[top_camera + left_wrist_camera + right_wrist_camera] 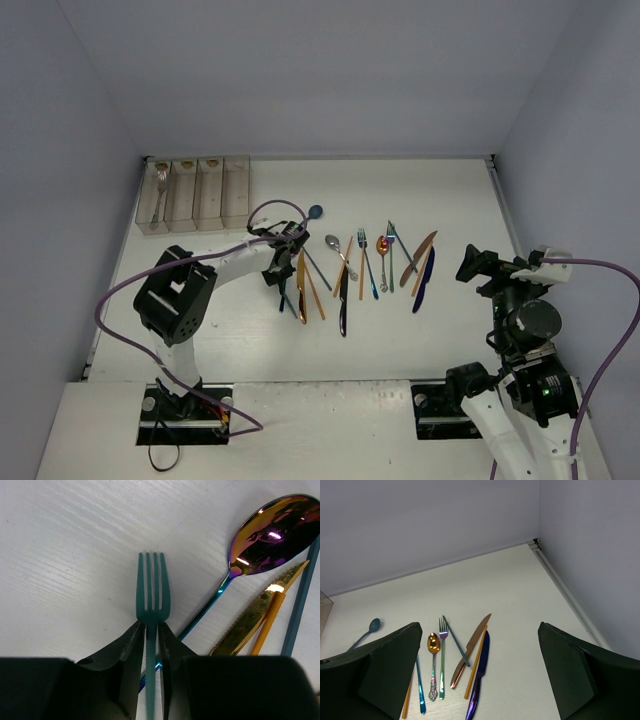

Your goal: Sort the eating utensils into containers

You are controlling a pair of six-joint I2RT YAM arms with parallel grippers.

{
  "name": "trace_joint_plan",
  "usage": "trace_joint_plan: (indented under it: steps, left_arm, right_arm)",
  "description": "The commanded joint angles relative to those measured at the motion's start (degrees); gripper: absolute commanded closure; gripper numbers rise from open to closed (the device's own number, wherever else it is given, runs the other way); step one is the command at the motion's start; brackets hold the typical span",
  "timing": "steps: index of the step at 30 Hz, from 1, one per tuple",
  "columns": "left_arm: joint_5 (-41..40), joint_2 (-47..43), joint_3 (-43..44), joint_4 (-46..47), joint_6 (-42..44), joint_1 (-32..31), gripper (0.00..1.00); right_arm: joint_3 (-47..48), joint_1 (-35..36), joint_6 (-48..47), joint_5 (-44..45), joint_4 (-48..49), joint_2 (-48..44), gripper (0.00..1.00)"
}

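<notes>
In the left wrist view my left gripper (152, 626) is shut on the neck of a teal fork (153, 587), tines pointing away over the white table. An iridescent spoon (272, 535), a gold knife (252, 617) and an orange stick (270, 620) lie just right of it. In the top view the left gripper (284, 260) sits at the left end of the utensil spread (370, 265). The four joined containers (222, 190) stand at the back left, a silver utensil (160, 184) in the leftmost. My right gripper (470, 263) is open and empty, right of the spread.
The right wrist view shows a gold spoon (433, 643), an iridescent fork (442, 655), a copper knife (470, 650), an orange stick (476, 662) and a purple-blue knife (479, 680). A teal spoon (315, 212) lies farther back. Walls enclose the table on three sides.
</notes>
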Motion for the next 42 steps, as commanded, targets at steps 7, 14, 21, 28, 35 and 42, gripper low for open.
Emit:
trace_joint_plan:
  steps: [7,14,21,28,35,42]
  left_arm:
    - [-4.05,-12.18,3.34,-0.36,13.52,5.21,1.00]
    - [-0.41,-17.45,10.94,0.87,36.78,18.31,1.00]
    - [10.46,-11.39,20.86,10.87,61.53,37.61,1.00]
    - [17.19,0.90,31.86,18.71,73.00,46.97,1.00]
    - [18.08,10.98,37.96,23.54,78.55,49.49,1.00]
    - [21.77,17.05,41.59,25.00,78.34,51.49,1.00]
  right_arm:
    - [2.05,0.09,-0.07,-0.22,3.18,0.96,0.00]
    - [3.08,0.18,-0.67,-0.13,3.18,1.90,0.00]
    - [2.93,0.18,0.15,-1.76,3.32,4.18,0.00]
    - [3.47,0.18,0.04,-4.72,3.27,5.72,0.00]
    - [4.30,0.18,1.07,-11.57,3.18,7.90,0.00]
    - [5.02,0.18,2.28,-13.93,3.18,10.88,0.00]
